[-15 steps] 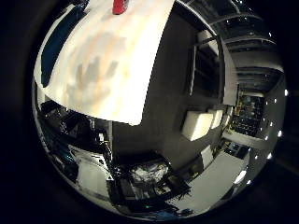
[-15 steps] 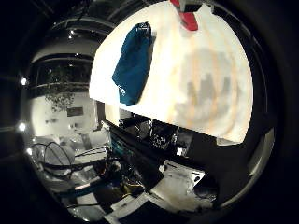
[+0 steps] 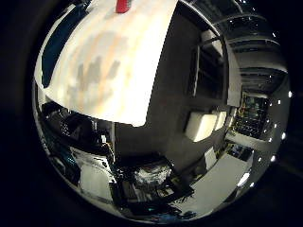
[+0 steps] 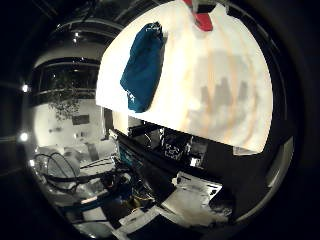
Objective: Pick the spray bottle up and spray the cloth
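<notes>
On the pale wooden table [image 4: 220, 100], a dark blue cloth [image 4: 142, 67] is seen in the upper middle of the thumb-side frame. At the table's far edge, at the top of the frame, the red and white spray bottle [image 4: 202, 17] is seen, well apart from the cloth. No part of the hand is shown, so its state cannot be told. A grey shadow is cast on the table.

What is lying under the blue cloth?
The blue cloth lies crumpled on the pale table, which shows bare all around it. Whether anything small is hidden beneath the cloth cannot be seen. The red part of the spray bottle stands apart from it.
</notes>
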Tool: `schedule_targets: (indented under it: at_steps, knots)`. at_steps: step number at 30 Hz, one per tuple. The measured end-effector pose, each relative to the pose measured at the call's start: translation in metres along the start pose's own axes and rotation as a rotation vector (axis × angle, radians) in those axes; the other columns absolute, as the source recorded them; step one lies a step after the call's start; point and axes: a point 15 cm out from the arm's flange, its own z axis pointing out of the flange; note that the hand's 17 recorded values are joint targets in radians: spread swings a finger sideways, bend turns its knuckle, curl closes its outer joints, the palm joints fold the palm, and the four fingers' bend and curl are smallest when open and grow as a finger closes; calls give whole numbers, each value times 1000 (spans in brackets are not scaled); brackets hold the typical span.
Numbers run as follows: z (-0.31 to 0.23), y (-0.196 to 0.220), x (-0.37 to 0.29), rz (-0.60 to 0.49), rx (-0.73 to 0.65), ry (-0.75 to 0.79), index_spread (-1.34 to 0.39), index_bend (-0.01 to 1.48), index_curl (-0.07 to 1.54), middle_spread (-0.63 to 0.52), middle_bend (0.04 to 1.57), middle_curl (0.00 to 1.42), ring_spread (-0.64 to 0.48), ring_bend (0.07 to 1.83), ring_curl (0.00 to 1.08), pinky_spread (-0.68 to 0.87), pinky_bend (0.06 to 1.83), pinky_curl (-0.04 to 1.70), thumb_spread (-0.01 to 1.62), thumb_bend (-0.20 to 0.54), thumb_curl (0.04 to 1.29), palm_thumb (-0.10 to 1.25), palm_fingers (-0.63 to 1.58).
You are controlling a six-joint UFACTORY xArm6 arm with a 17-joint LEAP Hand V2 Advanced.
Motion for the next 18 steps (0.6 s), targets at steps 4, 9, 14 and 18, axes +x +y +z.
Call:
schedule_targets:
  at_steps: [4, 9, 14, 18]
  knots:
    - [4, 4, -1, 13, -7, -10, -216, 158, 274, 105, 195, 335, 221, 278, 270, 384, 285, 322, 1022, -26, 268, 314, 90]
    - [4, 0, -6, 67, 18, -64, -212, 158, 276, 105, 195, 336, 221, 278, 270, 384, 282, 321, 1022, -26, 267, 314, 93]
    - [0, -15, 0, 155, 100, -103, -198, 150, 270, 105, 198, 337, 221, 296, 273, 389, 298, 325, 1030, -26, 267, 315, 95]
    - [-9, -33, 19, 251, 208, -118, -176, 142, 257, 113, 203, 341, 222, 315, 277, 392, 319, 331, 1031, -26, 266, 316, 90]
